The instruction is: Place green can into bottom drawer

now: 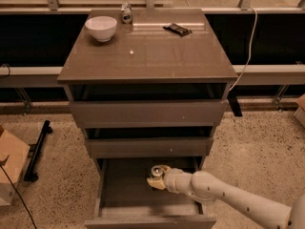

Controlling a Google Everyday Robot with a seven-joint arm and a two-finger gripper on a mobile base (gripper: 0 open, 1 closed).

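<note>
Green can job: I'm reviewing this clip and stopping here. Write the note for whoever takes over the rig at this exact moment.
Gripper: inside the open bottom drawer, towards its back, jaws shut on the green can.
Green can: in the grip, silver top facing up; whether its base touches the drawer floor cannot be told.
Done: drawer is open, can has been picked up and brought into it.
Left: set the can on the drawer floor, open the jaws, pull the arm out.

Dim room: a grey-brown drawer cabinet (147, 56) stands on speckled floor (257, 147).
Dark wall and rail (267, 71) behind, cardboard box (9, 171) at left; the gripper (157, 179) holds the green can (157, 171) over the open bottom drawer (143, 221).
</note>
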